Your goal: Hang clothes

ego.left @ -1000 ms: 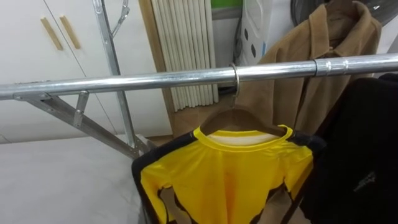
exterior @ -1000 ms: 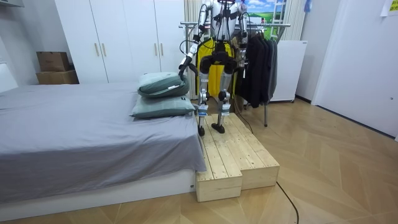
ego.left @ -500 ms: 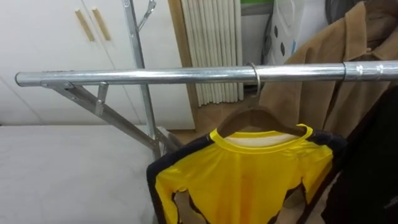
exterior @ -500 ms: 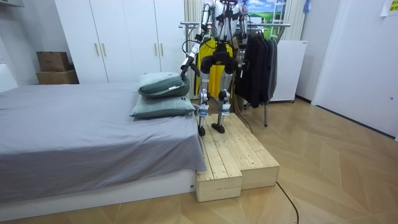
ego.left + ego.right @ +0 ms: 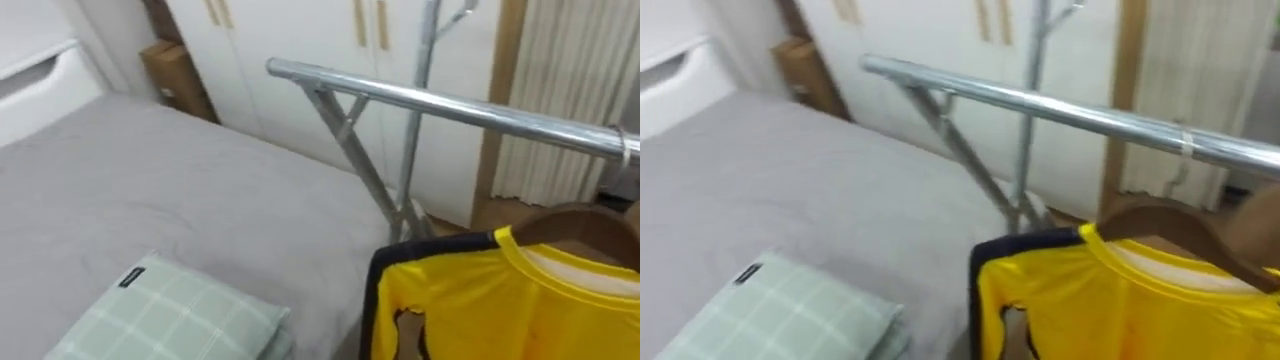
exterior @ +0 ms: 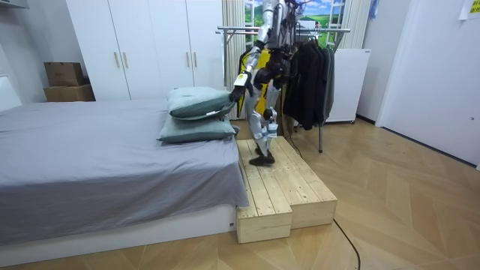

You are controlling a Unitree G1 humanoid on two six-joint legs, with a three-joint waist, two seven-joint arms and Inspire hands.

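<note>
Yellow shirt (image 5: 500,300) is up on the rack next to the big grey bed (image 5: 150,190), with the robot standing on the wooden platform (image 6: 281,187) alongside. The metal rail (image 5: 450,103) carries the shirt's wooden hanger (image 5: 580,222). The left hand (image 6: 238,91) hangs near the pillows (image 6: 196,112), wide open.

Below me spreads a grey bed (image 6: 90,157) with two green pillows (image 6: 199,101) stacked at its edge. White wardrobes (image 6: 150,45) line the wall behind, cardboard boxes (image 6: 66,81) beside them. A pale wooden platform (image 6: 285,187) sits on the parquet floor (image 6: 405,210).
</note>
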